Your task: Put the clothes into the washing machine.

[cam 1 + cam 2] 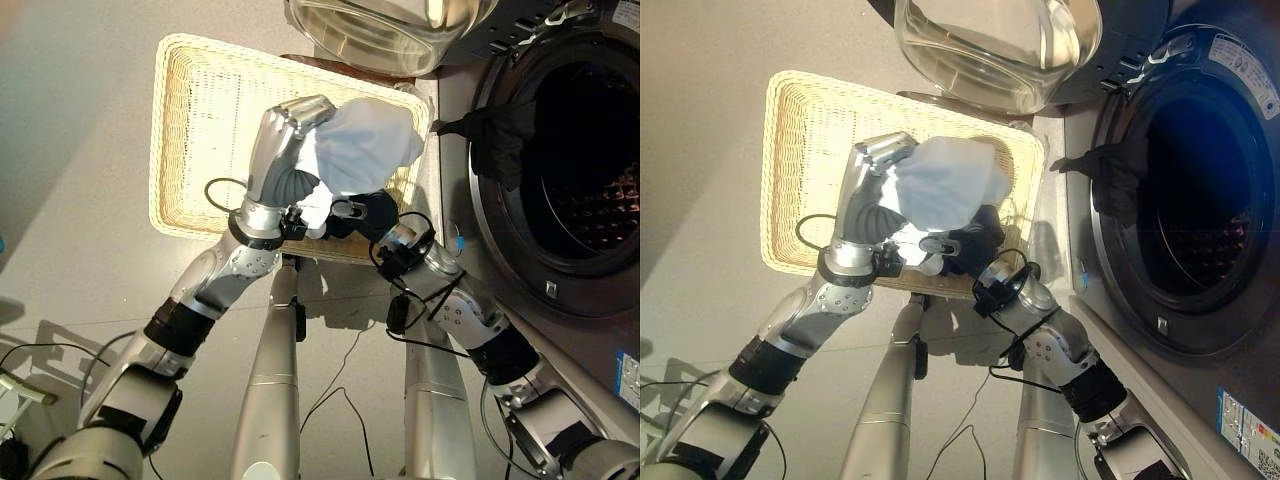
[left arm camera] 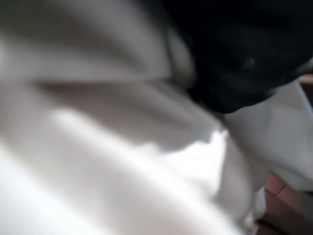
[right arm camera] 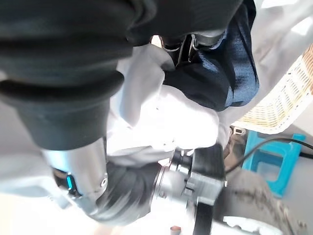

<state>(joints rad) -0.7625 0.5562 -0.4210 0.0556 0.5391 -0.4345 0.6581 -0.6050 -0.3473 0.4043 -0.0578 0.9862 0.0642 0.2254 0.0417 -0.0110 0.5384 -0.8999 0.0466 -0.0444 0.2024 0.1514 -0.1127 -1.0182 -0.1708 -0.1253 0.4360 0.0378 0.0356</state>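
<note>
Still Over the Basket: Robot Lifting a White Bundle Toward the Open Drum

Both of the robot's hands are meeting at a bunched white garment held above the near right part of a pale wicker basket on the floor. The left hand is gripping the side of the bundle, its fingers curled closed on the cloth. The right hand is coming up underneath, its dark cover against the cloth and what looks like a dark blue piece tucked below the white one; its fingers are hidden. To the robot's right the washing machine is standing with its drum open and its glass door swung out above the basket. A dark garment is already hanging over the drum's rim, partly outside.

Risks, as judged from here: the load appears to be gripped by the left hand only, so any uneven motion on the swing right could be letting the cloth slide out onto the floor. Loose folds may be catching on the basket's wall. And the dark garment on the rim could be getting pushed out, or dragged off, as the bundle is passing through the opening.
</note>
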